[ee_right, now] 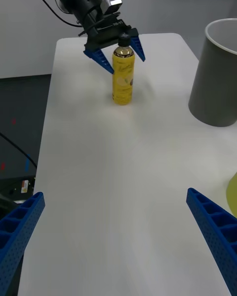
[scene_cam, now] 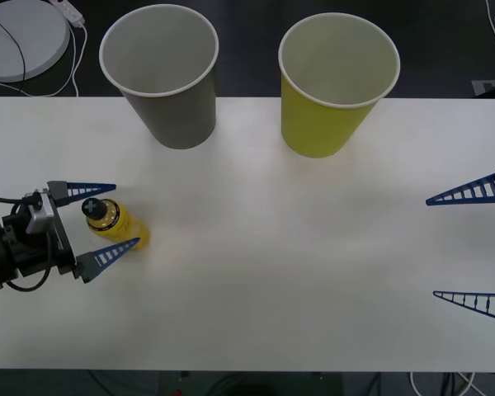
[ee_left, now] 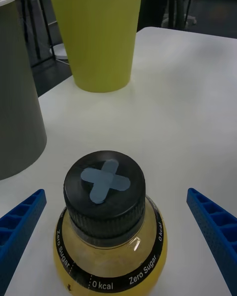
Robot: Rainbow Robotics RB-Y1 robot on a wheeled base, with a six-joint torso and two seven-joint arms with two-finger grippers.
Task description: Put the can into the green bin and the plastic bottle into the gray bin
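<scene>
Front view: bottle framed by the left claw, bins waiting at the far edge

Front view shows the small yellow plastic bottle (scene_cam: 117, 221) with its black screw cap standing upright on the white table (scene_cam: 272, 272), at the near left. The left claw (scene_cam: 103, 220) has its blue ribbed fingers spread wide, one on each side of the bottle at about cap and shoulder height, and neither finger touches it. In my judgement this is an approach for a side grasp: the bottle stands in the gap, so the fingers only need to close to take it.

From the left wrist view, the cap with its pale cross mark (ee_left: 104, 180) sits roughly midway between the two fingers, slightly nearer one of them, with open table between bottle and each finger.

The tall gray paper cup with a white rim, the gray bin (scene_cam: 165, 78), stands upright at the far edge, beyond the bottle and a little to its right. The yellow-green paper cup of like size, the green bin (scene_cam: 334, 87), stands farther right along the same edge. Both mouths face up, which suits dropping things in from above; the bottle is well apart from both.

The right claw (scene_cam: 474, 247) rests wide open and empty at the right edge, idle. I cannot make out a can anywhere.
</scene>
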